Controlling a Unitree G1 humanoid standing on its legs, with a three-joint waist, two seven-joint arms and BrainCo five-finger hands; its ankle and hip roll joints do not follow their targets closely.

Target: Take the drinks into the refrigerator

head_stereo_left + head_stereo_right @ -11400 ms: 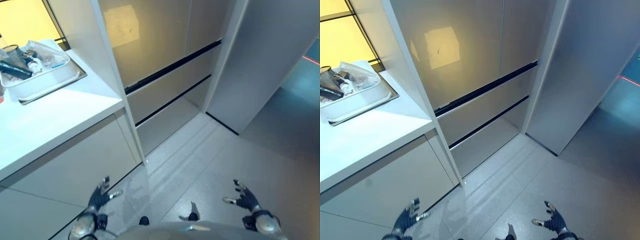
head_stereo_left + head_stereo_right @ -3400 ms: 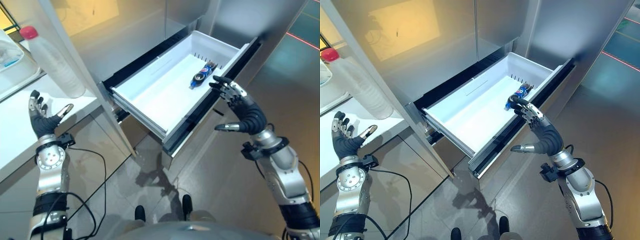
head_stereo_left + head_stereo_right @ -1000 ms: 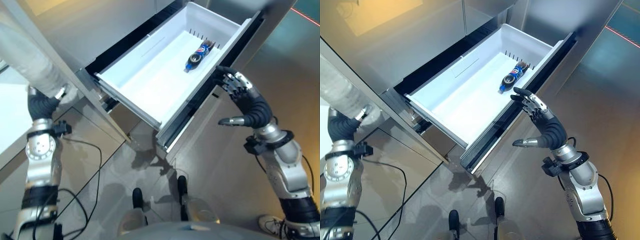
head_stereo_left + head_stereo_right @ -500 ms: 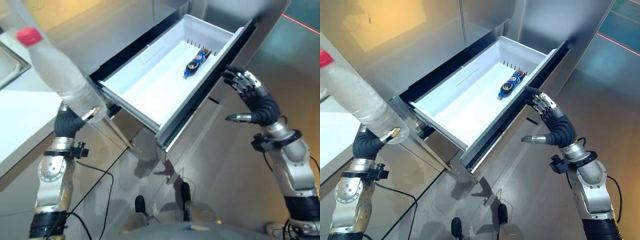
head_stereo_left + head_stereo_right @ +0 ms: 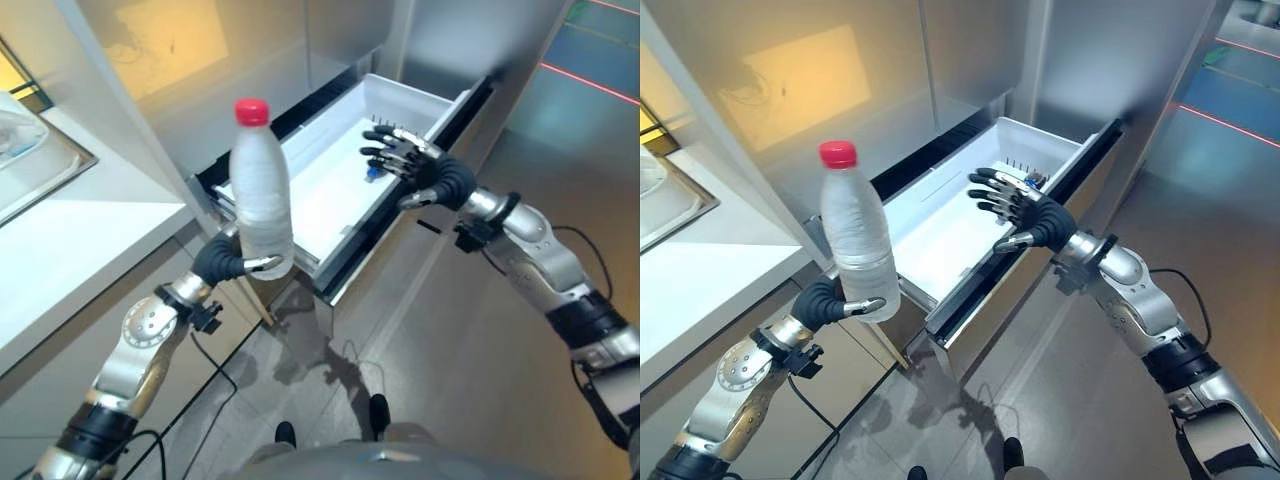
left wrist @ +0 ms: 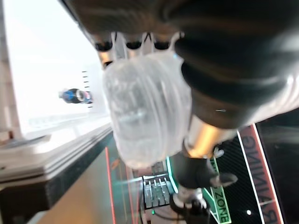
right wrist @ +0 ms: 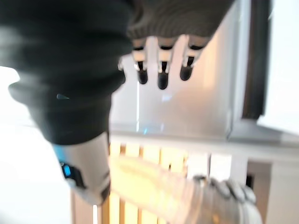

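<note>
A clear water bottle (image 5: 261,190) with a red cap (image 5: 251,111) stands upright in the left hand (image 5: 226,262), whose fingers and thumb are curled round its base, in front of the near left corner of the open white refrigerator drawer (image 5: 940,233). A small dark cola bottle (image 6: 76,96) seems to lie at the far right end of that drawer, mostly hidden behind the right hand (image 5: 418,170). This hand hovers over the drawer's right side with fingers spread and straight, holding nothing.
</note>
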